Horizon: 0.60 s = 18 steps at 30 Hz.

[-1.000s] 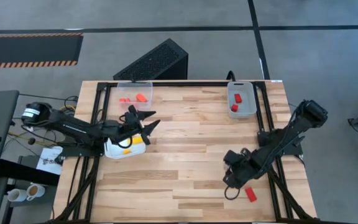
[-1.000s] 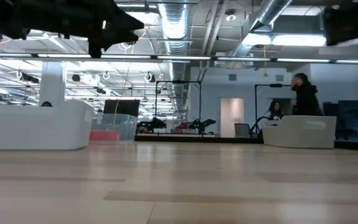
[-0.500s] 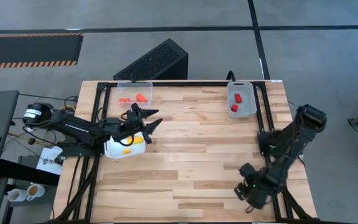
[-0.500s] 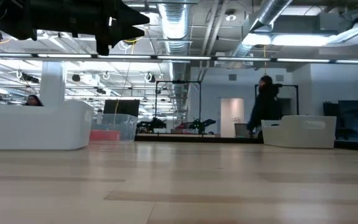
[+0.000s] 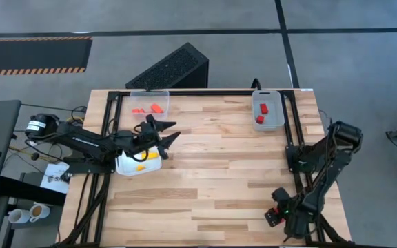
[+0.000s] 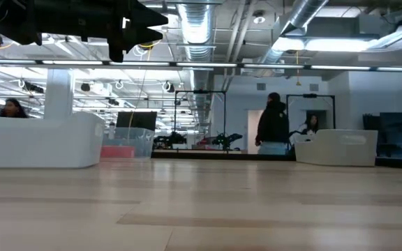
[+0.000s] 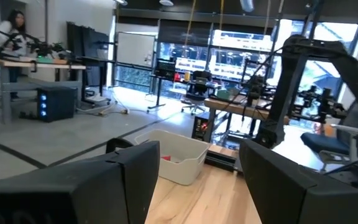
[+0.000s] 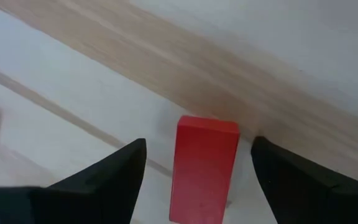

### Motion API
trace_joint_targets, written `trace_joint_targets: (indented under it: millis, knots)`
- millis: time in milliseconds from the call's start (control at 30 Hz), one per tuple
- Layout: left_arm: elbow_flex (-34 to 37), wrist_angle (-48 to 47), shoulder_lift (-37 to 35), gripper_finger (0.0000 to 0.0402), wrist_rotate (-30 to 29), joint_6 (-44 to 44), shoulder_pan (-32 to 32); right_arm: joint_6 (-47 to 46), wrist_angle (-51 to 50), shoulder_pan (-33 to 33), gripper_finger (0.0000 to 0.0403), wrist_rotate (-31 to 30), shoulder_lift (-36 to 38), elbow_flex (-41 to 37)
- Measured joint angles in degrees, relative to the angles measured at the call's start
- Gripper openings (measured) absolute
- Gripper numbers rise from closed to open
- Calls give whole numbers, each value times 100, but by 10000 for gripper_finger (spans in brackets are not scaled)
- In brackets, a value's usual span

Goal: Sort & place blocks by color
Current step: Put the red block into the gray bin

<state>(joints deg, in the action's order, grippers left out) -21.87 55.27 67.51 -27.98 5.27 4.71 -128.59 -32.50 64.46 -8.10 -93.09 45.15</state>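
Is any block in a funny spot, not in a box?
Yes. One red rectangular block lies alone on the wooden table, near its front right corner. The open right gripper is straddling it without touching.

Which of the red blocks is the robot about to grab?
The lone red bar lying on the table near its front right corner, between the right gripper's open jaws. The other red blocks already sit in the two far bins.

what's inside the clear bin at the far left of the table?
The clear bin holds orange-red blocks: one larger piece and at least one smaller beside it. Exact count and shapes are too small to tell; nothing covers them.
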Motion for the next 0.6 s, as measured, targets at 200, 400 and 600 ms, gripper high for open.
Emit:
trace_joint_targets:
  millis: [200,400,600]
  knots:
    - [-6,-8,0,208,129,22,0,48,-190,15,286,428,24,30]
    - [-6,-61,0,208,126,55,0,404,-252,20,168,880,95,25]
    - [-6,-103,0,208,195,343,55,1413,-294,-346,109,842,252,18]
